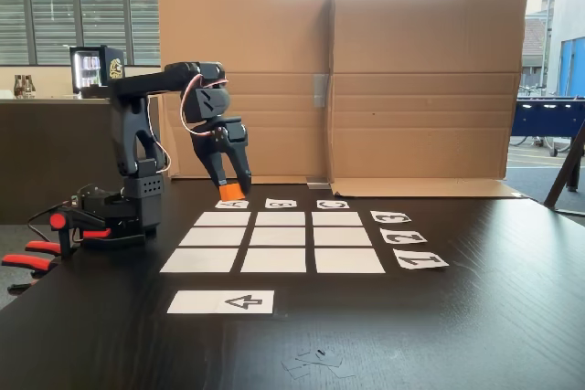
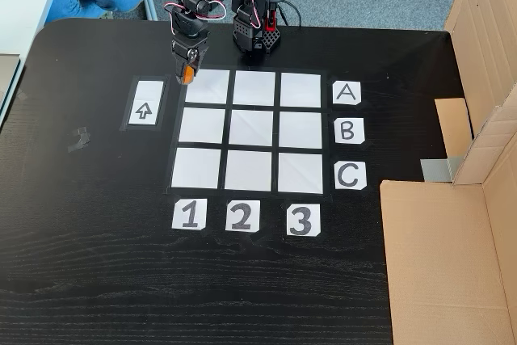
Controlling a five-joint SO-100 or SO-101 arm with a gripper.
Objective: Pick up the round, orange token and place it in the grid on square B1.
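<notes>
- Going left to right in a fixed view from table height: red-handled clamps sit at the table's left edge, well left of the gripper, beside the arm's base.
- The arm reaches out over the table, and the gripper points down with its fingers closed narrow around the orange token. So it's holding the token, which pokes out at the fingertips.
- In this view the token looks like it's just above or at the small label behind the grid's left column. But it's not touching the surface.
- The grid of nine white rectangles lies in front of and to the right of the gripper.
- The strip with the black arrow sits nearer the camera than the grid, roughly below the gripper in the picture.
- Number labels run down the grid's right side, well away from the gripper, and a cardboard wall stands behind it all.
- From the other fixed view, looking down: the arrow strip is just left of the gripper.
- The token is right at the left edge of the grid's top-left rectangle.
- The middle-row, left-column rectangle, square B1, is just below the gripper in the picture, still blank.
- Labels A, B, C are far right of it.
</notes>
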